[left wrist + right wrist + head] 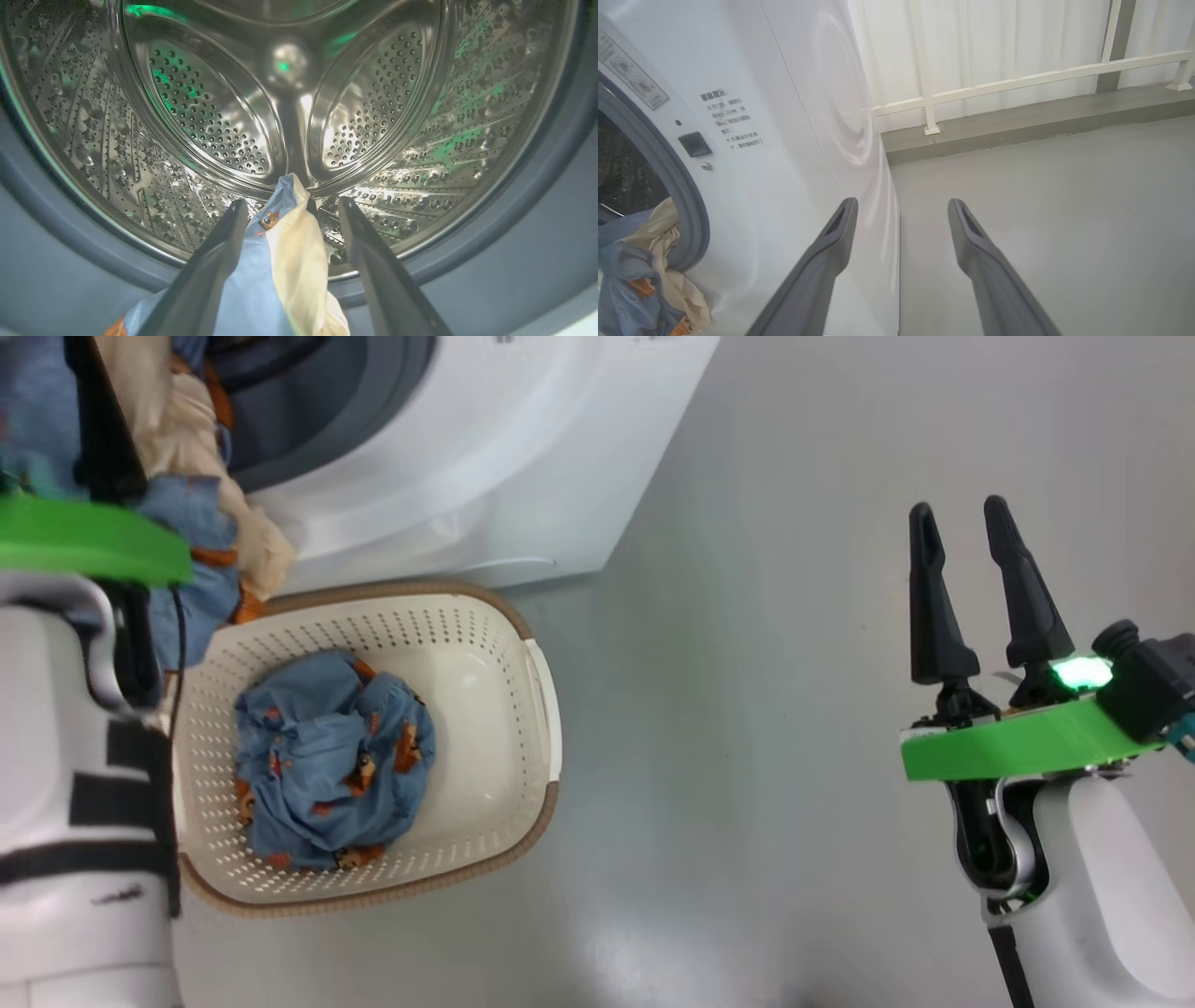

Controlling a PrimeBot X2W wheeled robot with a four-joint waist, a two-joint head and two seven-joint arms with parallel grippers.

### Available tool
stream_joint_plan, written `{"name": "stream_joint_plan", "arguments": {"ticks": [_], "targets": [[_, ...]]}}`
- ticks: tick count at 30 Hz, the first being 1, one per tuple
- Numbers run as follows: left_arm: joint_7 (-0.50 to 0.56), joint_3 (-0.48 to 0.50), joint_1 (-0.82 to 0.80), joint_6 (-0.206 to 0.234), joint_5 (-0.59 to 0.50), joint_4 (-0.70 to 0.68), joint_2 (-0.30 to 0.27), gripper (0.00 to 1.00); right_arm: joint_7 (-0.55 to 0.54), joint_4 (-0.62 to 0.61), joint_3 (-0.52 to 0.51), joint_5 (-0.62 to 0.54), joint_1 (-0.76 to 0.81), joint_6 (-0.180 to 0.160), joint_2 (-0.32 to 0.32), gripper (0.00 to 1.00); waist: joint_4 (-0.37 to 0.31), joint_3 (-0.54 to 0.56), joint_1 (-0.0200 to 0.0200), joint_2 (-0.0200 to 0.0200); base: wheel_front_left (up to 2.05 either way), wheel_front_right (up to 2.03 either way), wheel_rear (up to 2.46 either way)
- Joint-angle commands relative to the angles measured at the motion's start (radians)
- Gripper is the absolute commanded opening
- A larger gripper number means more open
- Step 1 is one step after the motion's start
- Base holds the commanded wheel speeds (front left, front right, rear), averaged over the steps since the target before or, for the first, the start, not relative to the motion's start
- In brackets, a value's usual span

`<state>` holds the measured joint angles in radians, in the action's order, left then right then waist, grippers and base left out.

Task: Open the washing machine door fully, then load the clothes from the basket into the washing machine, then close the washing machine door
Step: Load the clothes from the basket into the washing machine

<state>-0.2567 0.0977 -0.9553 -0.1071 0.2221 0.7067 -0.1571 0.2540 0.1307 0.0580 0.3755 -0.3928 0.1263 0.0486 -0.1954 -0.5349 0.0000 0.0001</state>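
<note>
The white washing machine [485,457] stands with its mouth uncovered; the washing machine door is out of view. My left gripper [292,203] is open at the mouth and points into the steel drum [210,107]. A light blue and cream bundle of clothes [280,261] lies loosely between its fingers, spills over the grey gasket [693,219] and hangs down the front [201,513]. A light blue garment with orange prints [336,756] lies crumpled in the cream basket [411,586] on the floor below. To the right my right gripper [960,506] is open over bare floor.
The basket sits right against the machine's front. Grey floor [747,709] spreads to the right of the basket and the machine. In the right wrist view a low grey ledge with a white railing [1017,84] and white curtains runs behind the machine.
</note>
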Motion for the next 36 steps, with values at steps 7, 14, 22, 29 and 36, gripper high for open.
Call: {"name": "stream_joint_plan", "arguments": {"ticks": [7,14,22,29,36], "targets": [[-0.005,0.030,0.143,-0.013,-0.062,-0.086,0.011,1.00,0.008,-0.008,0.016,-0.010,0.074,0.004,0.029,1.00,0.038,0.092,0.0000,-0.0001,0.00,0.00,0.00],[-0.005,0.037,0.310,-0.019,-0.090,-0.153,0.059,1.00,0.008,0.010,0.025,-0.009,0.126,0.004,0.057,1.00,0.062,0.192,0.0000,-0.0001,0.00,0.00,0.00],[-0.005,0.048,0.475,-0.022,-0.087,-0.214,0.086,1.00,0.008,0.025,0.023,-0.003,0.199,0.004,0.091,1.00,0.093,0.297,0.0000,-0.0001,0.00,0.00,0.00],[-0.005,0.055,0.602,-0.023,-0.085,-0.267,0.097,1.00,0.008,0.033,0.034,-0.001,0.264,0.004,0.120,1.00,0.119,0.377,0.0000,-0.0001,0.00,0.00,0.00],[-0.005,0.061,0.711,-0.023,-0.100,-0.335,0.101,1.00,0.008,0.031,0.023,0.003,0.314,0.004,0.139,1.00,0.142,0.420,0.0000,-0.0001,0.00,0.00,0.00]]}}
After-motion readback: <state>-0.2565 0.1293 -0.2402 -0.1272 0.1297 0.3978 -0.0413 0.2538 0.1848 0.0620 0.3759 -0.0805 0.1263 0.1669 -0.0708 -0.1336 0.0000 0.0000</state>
